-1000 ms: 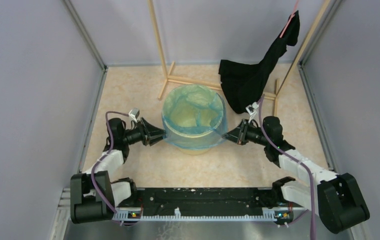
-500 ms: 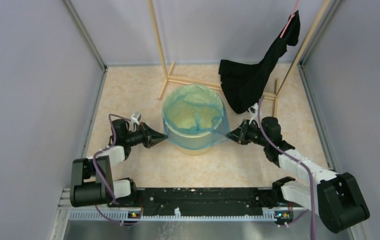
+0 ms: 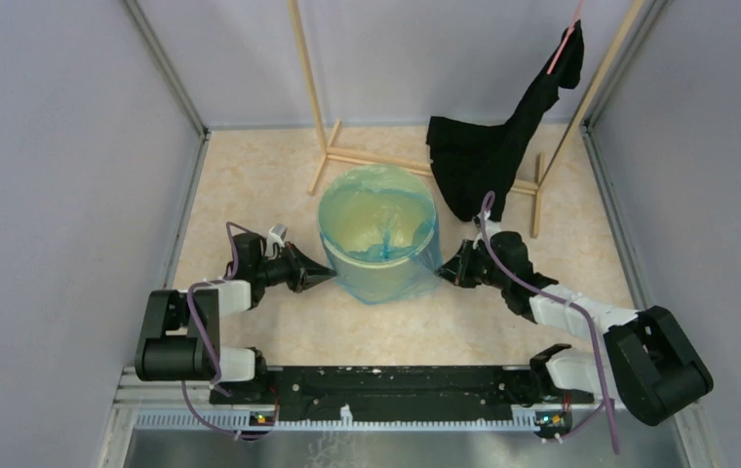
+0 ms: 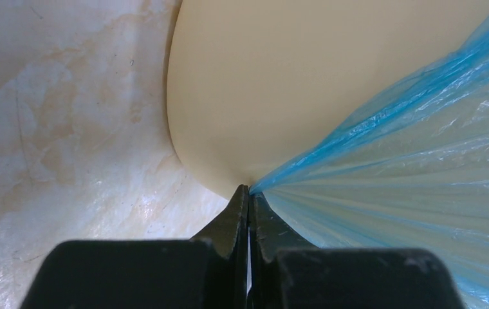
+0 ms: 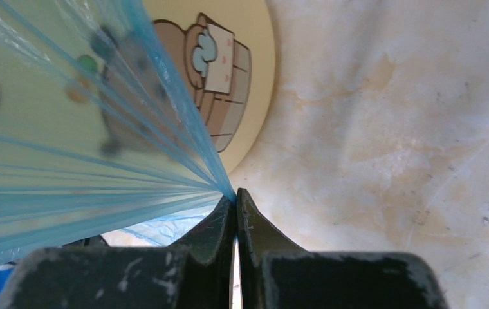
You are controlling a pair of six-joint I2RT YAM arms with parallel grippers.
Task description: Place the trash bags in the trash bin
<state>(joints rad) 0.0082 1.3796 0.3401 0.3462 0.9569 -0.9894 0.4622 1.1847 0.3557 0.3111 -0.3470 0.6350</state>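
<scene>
The round yellow-tan trash bin (image 3: 378, 210) stands mid-table. The light-blue trash bag (image 3: 391, 278) lines it and is drawn down over its outer wall almost to the table. My left gripper (image 3: 331, 274) is shut on the bag's hem at the bin's lower left; the left wrist view shows the closed tips (image 4: 249, 190) pinching taut film (image 4: 422, 167) against the bin wall (image 4: 293, 77). My right gripper (image 3: 444, 272) is shut on the hem at the lower right; the right wrist view shows its tips (image 5: 235, 194) pinching stretched film (image 5: 68, 174) beside the printed bin side (image 5: 229, 84).
A black cloth garment (image 3: 488, 156) hangs from a wooden rack (image 3: 320, 97) behind and right of the bin. Purple-grey walls enclose the beige table (image 3: 250, 185) on the left, back and right. The arm bases sit at the near edge.
Both grippers have moved down along the bin's sides, pulling the bag's hem from near the rim down toward the table. The bag now covers more of the bin's outer wall.
</scene>
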